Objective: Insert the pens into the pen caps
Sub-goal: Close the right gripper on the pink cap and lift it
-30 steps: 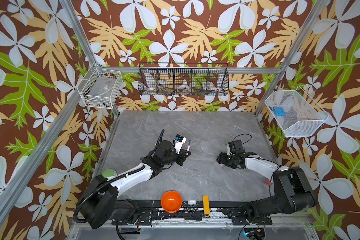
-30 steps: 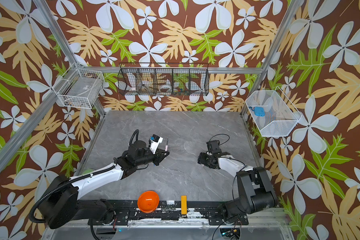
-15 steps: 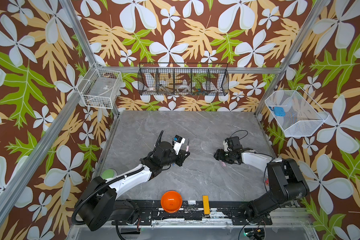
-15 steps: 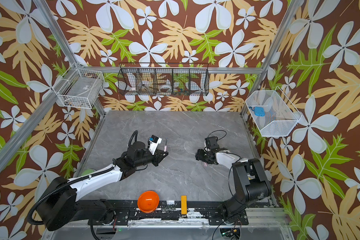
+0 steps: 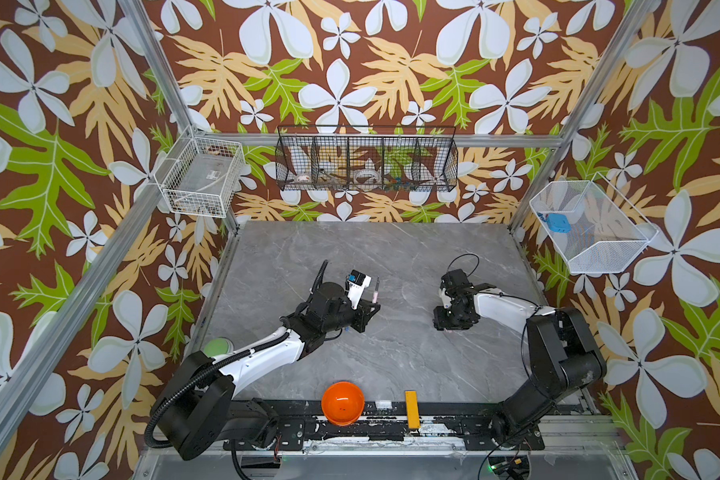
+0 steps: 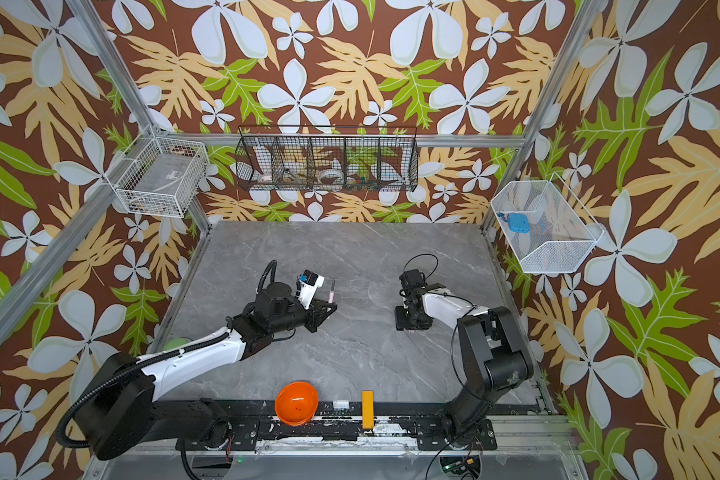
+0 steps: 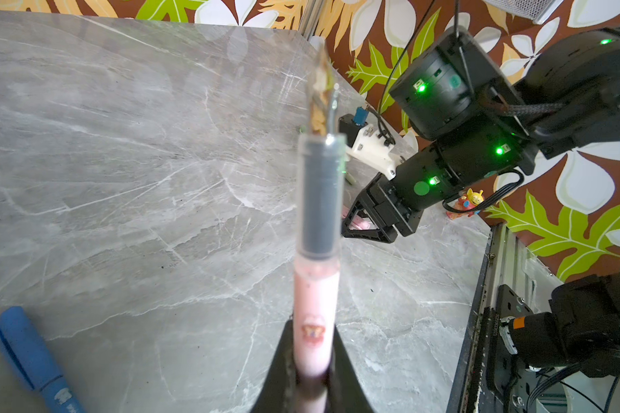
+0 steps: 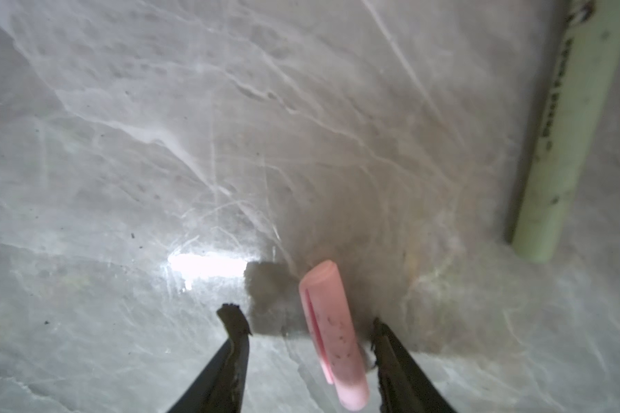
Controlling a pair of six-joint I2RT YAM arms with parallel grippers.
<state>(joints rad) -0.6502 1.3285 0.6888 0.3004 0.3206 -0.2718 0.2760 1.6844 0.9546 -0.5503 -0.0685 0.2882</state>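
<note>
Now between jaws of right claw point(image 8: 305, 318), pink cap point(image 8: 332, 332)

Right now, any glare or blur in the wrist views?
Right wrist view: a blown-out glare patch on the table beside the pink cap, with shadow around the cap; green pen soft. Left wrist view: pink pen close to the lens and blurred, table behind sharper.
</note>
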